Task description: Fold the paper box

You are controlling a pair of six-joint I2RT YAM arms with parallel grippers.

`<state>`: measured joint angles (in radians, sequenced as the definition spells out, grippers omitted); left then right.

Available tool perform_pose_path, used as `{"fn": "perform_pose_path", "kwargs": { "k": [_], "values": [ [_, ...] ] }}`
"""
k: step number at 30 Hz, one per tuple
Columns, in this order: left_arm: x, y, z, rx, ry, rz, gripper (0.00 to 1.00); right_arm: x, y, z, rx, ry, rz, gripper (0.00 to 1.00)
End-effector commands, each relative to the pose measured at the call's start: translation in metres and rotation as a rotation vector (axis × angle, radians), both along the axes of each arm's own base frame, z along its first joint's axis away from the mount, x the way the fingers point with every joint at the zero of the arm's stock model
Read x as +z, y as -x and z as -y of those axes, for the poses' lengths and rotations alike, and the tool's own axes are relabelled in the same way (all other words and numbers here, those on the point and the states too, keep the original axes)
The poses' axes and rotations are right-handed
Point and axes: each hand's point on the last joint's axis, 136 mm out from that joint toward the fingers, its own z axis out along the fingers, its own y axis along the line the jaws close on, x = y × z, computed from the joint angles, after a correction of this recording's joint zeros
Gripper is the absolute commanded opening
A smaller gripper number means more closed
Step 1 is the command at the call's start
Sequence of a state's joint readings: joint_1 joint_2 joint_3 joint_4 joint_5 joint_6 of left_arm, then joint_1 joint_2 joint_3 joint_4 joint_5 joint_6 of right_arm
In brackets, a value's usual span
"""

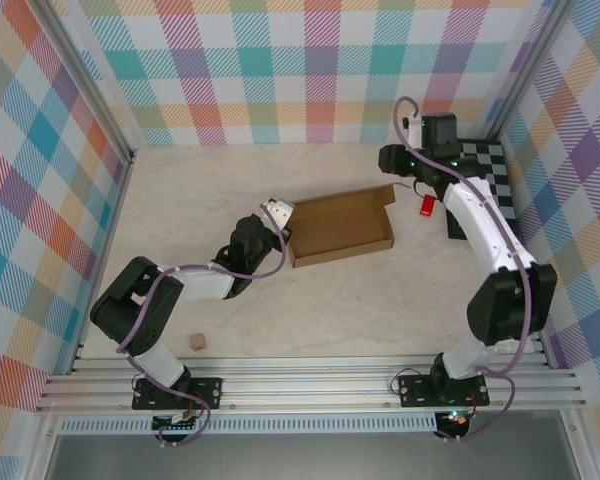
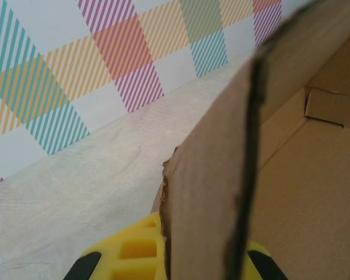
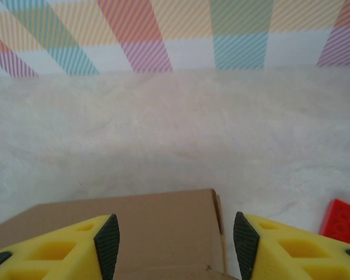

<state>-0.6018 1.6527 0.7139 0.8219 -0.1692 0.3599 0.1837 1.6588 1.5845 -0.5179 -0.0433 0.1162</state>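
Item: paper box (image 1: 340, 228), plain brown cardboard, shallow, rectangular, open side up, lying mid-table (image 1: 230, 180) between the two arms. Left gripper (image 2: 195, 262): clamped tight on the box's left end wall, the raw cardboard edge passing between its yellow fingers. Its purpose is judged to be anchoring the box and keeping that wall raised while the far end is worked. Right gripper (image 3: 175, 251): jaws apart, poised over the box's right end, with a flat flap lying below and between the black pads (image 3: 108, 245); neither pad is seen touching it. Adjacent: red brick (image 3: 341, 220) just beside that end; checkered board (image 1: 490, 185) partly under the right arm; tan cube (image 1: 196, 342) well apart, near the left base. Markings: no brand, label or print legible anywhere.
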Motion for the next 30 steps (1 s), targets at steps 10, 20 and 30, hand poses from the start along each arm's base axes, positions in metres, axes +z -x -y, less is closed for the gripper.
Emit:
{"fn": "perform_pose_path", "kwargs": {
  "k": [10,20,30],
  "values": [
    [-0.057,0.019,0.005,-0.031,-0.058,-0.215,0.0,-0.068,0.021,-0.006,0.073,0.02,-0.187,0.56],
    [-0.059,0.042,-0.001,0.025,0.154,-0.374,0.49,-0.107,0.036,0.0,0.011,-0.004,-0.27,0.57],
    [0.003,0.096,-0.031,0.107,0.383,-0.487,0.66,-0.125,0.042,0.005,-0.013,0.01,-0.302,0.57]
  ]
}}
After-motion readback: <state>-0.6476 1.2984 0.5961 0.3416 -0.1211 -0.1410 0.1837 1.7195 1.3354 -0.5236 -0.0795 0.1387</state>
